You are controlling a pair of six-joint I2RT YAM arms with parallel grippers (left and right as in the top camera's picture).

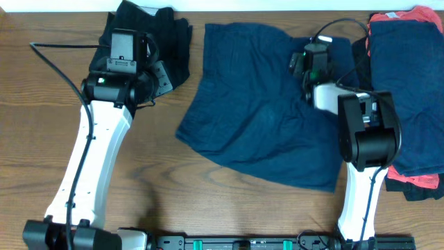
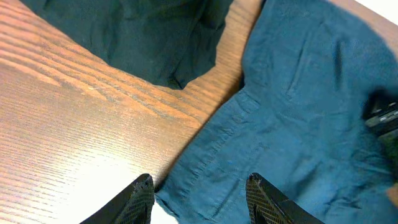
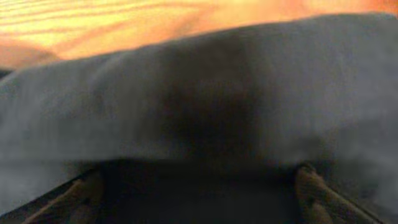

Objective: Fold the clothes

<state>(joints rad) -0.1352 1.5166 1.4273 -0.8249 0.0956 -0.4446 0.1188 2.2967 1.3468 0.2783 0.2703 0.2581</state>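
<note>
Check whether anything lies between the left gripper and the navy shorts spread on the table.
Nothing visible does. The left gripper is partly open, and the hem of the navy shorts shows right between its fingers over bare table. The black garment lies off to one side.

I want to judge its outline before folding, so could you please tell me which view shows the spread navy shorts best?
The overhead view: the navy shorts lie nearly whole, only the right arm covering part. The left wrist view shows one hemmed corner; the right wrist view just blurred fabric close up.
</note>
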